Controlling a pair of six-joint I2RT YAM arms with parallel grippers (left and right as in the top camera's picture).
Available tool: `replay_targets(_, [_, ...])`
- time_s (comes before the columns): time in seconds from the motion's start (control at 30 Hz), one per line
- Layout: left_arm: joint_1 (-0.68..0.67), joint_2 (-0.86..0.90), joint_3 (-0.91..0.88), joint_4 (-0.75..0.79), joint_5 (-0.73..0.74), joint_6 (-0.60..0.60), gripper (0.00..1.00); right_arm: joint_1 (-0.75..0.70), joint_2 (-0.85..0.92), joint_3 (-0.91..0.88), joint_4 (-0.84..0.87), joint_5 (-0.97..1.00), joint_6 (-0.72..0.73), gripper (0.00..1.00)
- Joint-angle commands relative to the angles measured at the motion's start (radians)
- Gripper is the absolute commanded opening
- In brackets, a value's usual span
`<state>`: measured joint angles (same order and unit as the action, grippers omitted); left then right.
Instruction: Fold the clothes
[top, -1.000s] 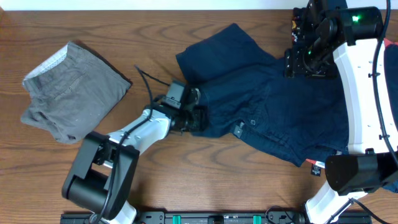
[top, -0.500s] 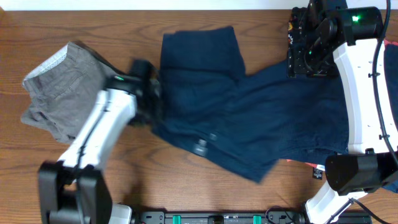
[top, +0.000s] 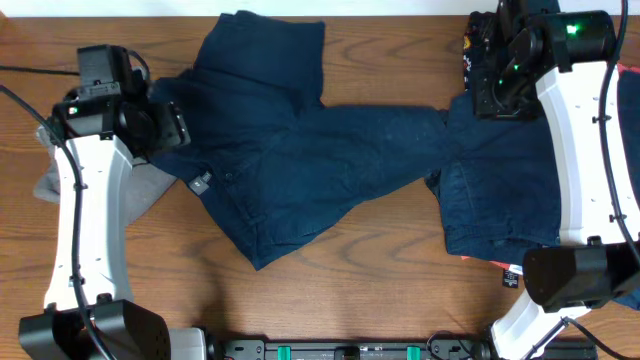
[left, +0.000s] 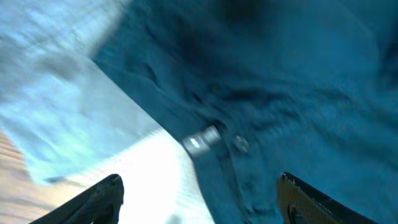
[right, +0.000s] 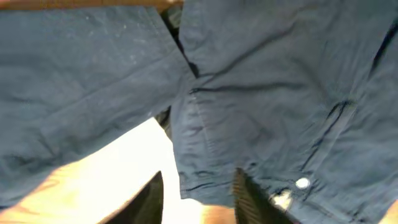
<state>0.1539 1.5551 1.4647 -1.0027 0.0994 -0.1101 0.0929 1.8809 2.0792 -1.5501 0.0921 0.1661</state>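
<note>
The dark navy shorts (top: 330, 160) lie spread across the table from left to right. Their tag (top: 200, 183) is at the left end. My left gripper (top: 172, 127) hovers over that left end, fingers wide apart and open, holding nothing. Below it in the left wrist view (left: 199, 180) are the tag (left: 202, 140) and button (left: 239, 144). The grey-olive shorts (top: 150, 188) lie partly under the navy cloth and my left arm. My right gripper (top: 480, 105) is over the pile to the right of the shorts. In the right wrist view (right: 199, 174) its jaws are narrowed around nothing, a gap still showing.
The brown wooden table (top: 350, 290) shows in front of the shorts. A red label (top: 500, 262) peeks from under the navy cloth at the lower right. A black rail (top: 350, 350) runs along the front edge, and a cable (top: 30, 70) crosses the far left.
My left arm swung from the middle to the far left, dragging the navy waistband with it and spreading the shorts, then opened. My right gripper stayed put and its jaws narrowed.
</note>
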Motion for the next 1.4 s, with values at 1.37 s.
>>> replay_targets(1.37, [-0.492, 0.304, -0.471, 0.066, 0.242, -0.068, 0.69, -0.215, 0.683, -0.002, 0.287, -0.103, -0.105, 0.01])
